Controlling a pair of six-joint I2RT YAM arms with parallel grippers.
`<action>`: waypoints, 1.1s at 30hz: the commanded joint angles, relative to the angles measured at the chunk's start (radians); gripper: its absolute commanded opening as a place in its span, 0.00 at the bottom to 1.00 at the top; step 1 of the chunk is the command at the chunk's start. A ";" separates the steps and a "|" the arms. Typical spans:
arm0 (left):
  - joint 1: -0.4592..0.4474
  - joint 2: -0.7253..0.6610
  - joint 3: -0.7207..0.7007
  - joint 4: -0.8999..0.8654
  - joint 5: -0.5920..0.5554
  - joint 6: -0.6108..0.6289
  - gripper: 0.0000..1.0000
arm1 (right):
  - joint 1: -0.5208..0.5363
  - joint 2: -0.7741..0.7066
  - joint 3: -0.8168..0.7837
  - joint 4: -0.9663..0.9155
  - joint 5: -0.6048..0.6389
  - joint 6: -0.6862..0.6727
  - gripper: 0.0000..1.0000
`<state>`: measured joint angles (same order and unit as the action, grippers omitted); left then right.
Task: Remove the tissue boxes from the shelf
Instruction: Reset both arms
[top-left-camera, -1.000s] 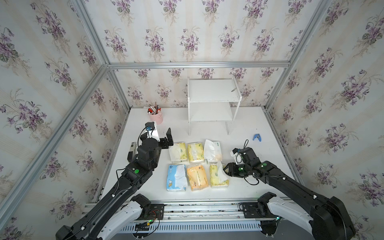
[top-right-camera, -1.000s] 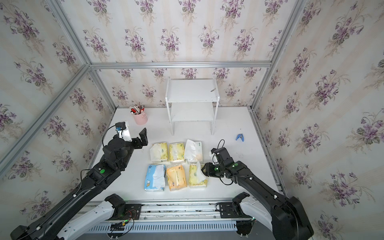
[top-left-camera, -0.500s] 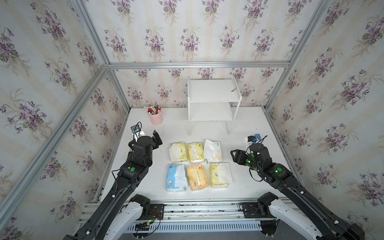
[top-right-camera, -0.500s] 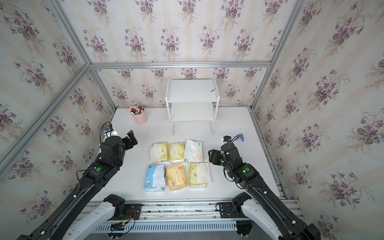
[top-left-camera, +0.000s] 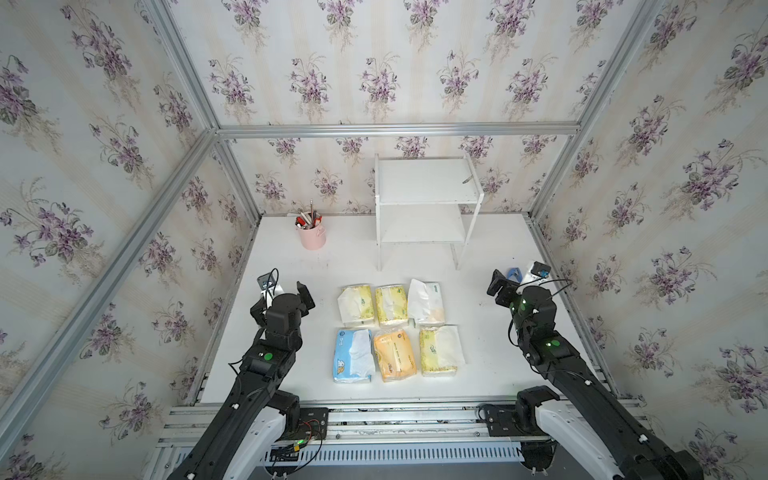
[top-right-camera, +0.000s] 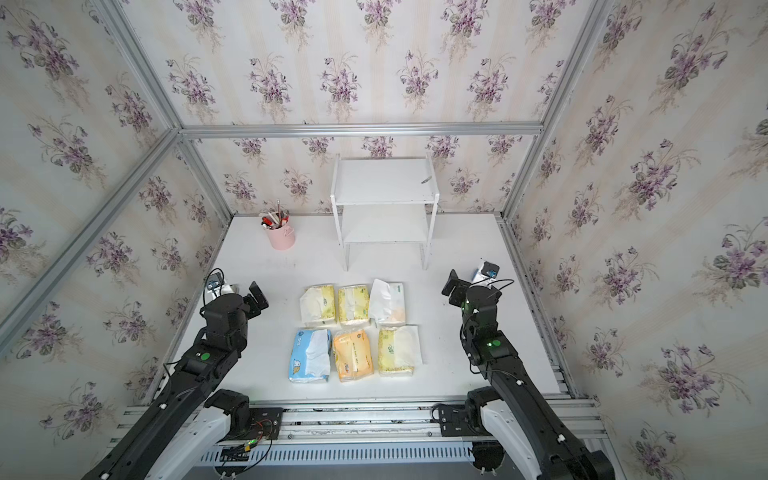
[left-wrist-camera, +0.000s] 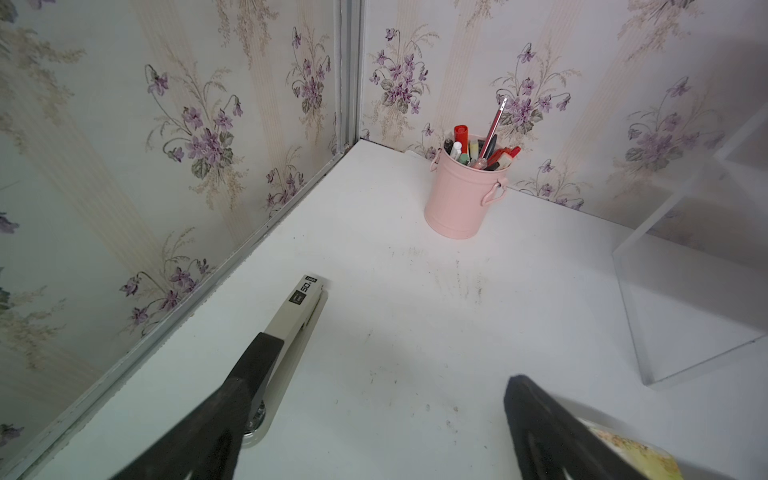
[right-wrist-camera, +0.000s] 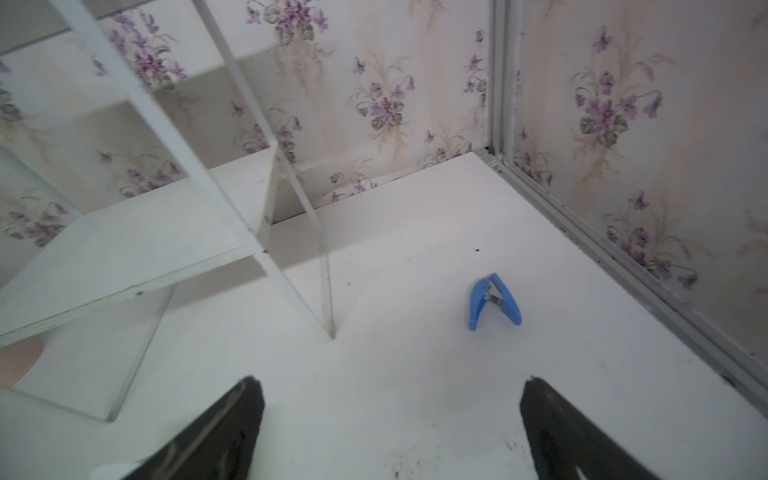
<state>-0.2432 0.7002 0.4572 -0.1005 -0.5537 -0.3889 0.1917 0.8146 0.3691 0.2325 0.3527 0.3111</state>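
1. At the back edge of the bench (top-left-camera: 482, 332), mid: shelf (top-left-camera: 426, 183), white, two tiers, upright.
2. Mid-bench, in front of the shelf and apart from it: six tissue boxes (top-left-camera: 394, 355) lying flat, two rows of three, side by side.
3. Back row: two yellow-and-white, one white-green. Front row: light blue, orange, yellow-and-white.
4. By the left edge: left fingers (left-wrist-camera: 232, 395) wide apart, nothing between them, stapler (left-wrist-camera: 295, 311) just by them.
5. By the right edge: right fingers (right-wrist-camera: 224, 424) wide apart, nothing between them, blue clip (right-wrist-camera: 494, 301) ahead.
6. Near the back left corner: pink pen cup (top-left-camera: 311, 237).

Left gripper (left-wrist-camera: 390, 365) and right gripper (right-wrist-camera: 390, 382) — both wide, empty
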 joint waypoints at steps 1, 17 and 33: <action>0.002 0.049 0.015 0.047 -0.053 0.091 0.99 | -0.052 0.054 -0.070 0.268 0.026 -0.022 1.00; 0.097 0.314 -0.004 0.267 0.106 0.189 0.99 | -0.130 0.757 -0.313 1.414 -0.138 -0.273 1.00; 0.189 0.773 -0.044 0.842 0.391 0.409 0.99 | -0.163 0.723 -0.169 1.077 -0.238 -0.260 1.00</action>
<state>-0.0792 1.3922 0.4370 0.5365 -0.2611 -0.0269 0.0277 1.5341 0.1986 1.3178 0.1295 0.0547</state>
